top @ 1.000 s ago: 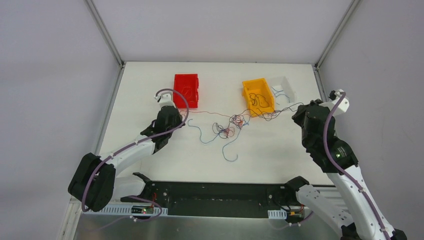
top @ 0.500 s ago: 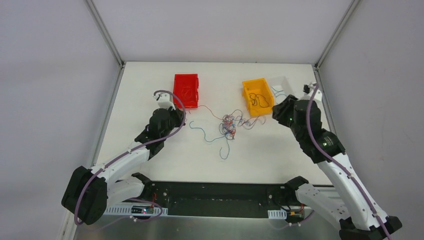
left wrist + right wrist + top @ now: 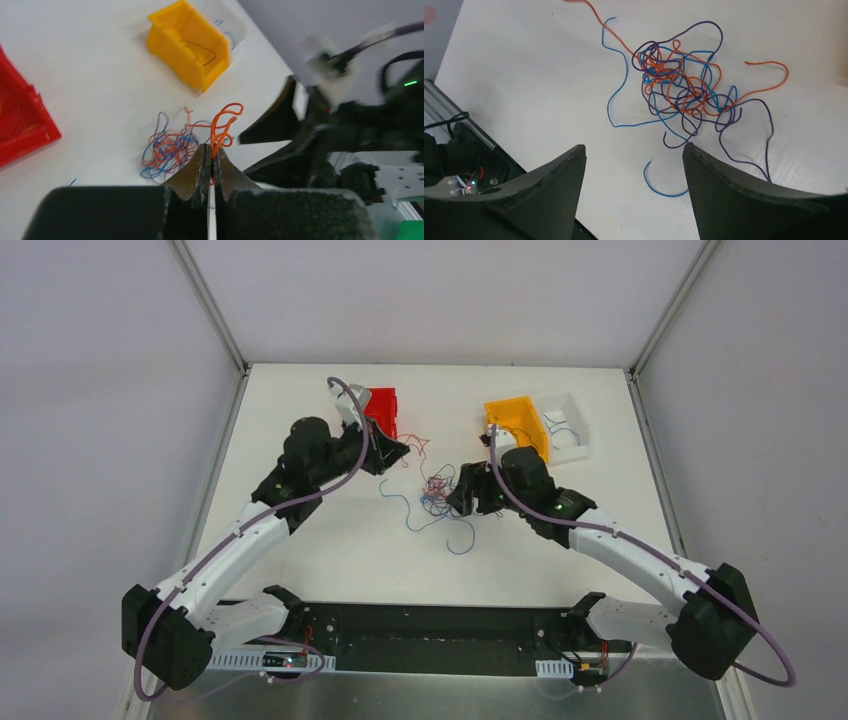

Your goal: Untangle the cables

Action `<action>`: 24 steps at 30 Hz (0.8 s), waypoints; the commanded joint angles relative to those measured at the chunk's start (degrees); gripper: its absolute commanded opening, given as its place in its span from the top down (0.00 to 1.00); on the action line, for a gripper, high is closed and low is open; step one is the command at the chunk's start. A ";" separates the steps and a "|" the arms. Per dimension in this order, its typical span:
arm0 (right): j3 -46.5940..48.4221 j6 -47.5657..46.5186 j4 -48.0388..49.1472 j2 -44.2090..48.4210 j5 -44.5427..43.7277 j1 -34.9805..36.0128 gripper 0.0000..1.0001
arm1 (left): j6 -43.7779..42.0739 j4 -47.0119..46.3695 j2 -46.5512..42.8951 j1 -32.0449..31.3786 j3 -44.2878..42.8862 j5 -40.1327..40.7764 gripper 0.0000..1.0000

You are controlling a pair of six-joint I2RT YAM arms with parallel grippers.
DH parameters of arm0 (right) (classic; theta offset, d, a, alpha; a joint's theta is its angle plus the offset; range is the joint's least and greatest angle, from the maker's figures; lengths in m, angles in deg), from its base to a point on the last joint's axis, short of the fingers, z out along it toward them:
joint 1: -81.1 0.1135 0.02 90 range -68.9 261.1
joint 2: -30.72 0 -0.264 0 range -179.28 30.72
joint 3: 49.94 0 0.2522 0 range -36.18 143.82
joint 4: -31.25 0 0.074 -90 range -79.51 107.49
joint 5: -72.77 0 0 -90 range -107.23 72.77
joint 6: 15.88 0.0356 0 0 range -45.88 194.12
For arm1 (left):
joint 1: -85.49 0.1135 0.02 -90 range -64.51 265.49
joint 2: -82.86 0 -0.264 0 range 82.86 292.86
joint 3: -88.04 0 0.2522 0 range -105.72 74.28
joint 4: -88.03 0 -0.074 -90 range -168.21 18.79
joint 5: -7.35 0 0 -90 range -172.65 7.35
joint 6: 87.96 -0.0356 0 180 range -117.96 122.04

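The cables [image 3: 438, 490] lie as a small knot of orange, blue and dark purple wires in the middle of the table, with loose blue ends trailing toward the near side. My left gripper [image 3: 212, 150] is shut on one orange cable [image 3: 223, 122], held up beside the red bin [image 3: 378, 412]. The rest of the knot [image 3: 167, 149] lies below it. My right gripper [image 3: 634, 147] is open, hovering just right of the knot [image 3: 679, 85] with nothing between its fingers. A blue strand [image 3: 664, 192] curls under it.
A yellow bin [image 3: 517, 420] holding dark wires and a white bin [image 3: 572, 430] holding blue wires stand at the back right. The red bin holds a wire too. The two grippers are close together over the knot.
My right arm swung from the white bin to the table's middle and its jaws opened. My left arm rose toward the red bin with the orange cable; the knot drifted left.
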 commanded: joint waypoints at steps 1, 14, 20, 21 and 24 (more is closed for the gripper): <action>-5.36 -6.87 27.15 -4.21 5.65 1.40 0.25 | -0.25 17.41 -1.38 -0.65 -15.96 -10.44 1.00; -1.13 -9.20 55.94 -26.01 1.63 4.87 0.27 | 1.95 24.71 1.53 -0.67 -32.48 -19.44 1.00; -7.57 5.12 51.26 -24.72 -17.71 4.91 0.57 | -5.84 37.78 0.93 -0.18 -43.70 -3.62 1.00; -8.99 9.76 47.49 -23.21 -22.06 4.70 0.64 | -7.50 40.89 1.11 0.09 -46.39 -0.51 1.00; -14.82 18.58 39.53 -17.12 -25.97 3.46 0.72 | -11.20 47.66 0.90 0.63 -52.39 10.06 1.00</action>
